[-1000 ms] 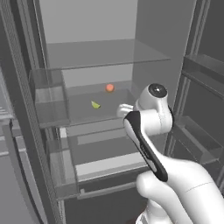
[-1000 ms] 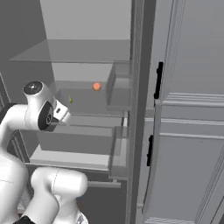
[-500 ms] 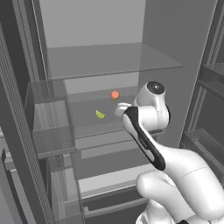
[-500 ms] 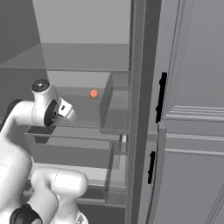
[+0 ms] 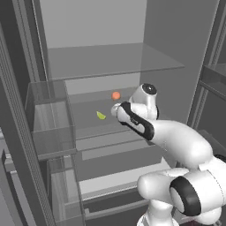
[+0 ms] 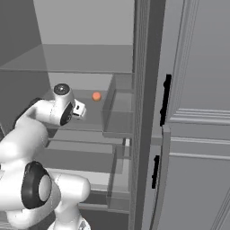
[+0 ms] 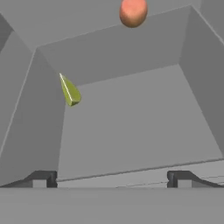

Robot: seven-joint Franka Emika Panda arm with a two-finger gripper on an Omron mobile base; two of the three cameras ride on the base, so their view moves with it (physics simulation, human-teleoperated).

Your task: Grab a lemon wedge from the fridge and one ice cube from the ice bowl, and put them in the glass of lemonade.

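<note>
- On the glass shelf [image 5: 88, 119] inside the open fridge [image 5: 167, 39] lies the lemon wedge [image 5: 101, 115], with an orange-red fruit [image 5: 115, 95] further back.
- The pincer [image 7: 113, 177] stands spread wide and empty at the shelf's front edge, apart from the wedge.

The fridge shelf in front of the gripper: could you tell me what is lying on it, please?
On the shelf lie a lemon wedge and, further back, an orange-red round fruit. In the left base view the arm hides the shelf's right part.
</note>
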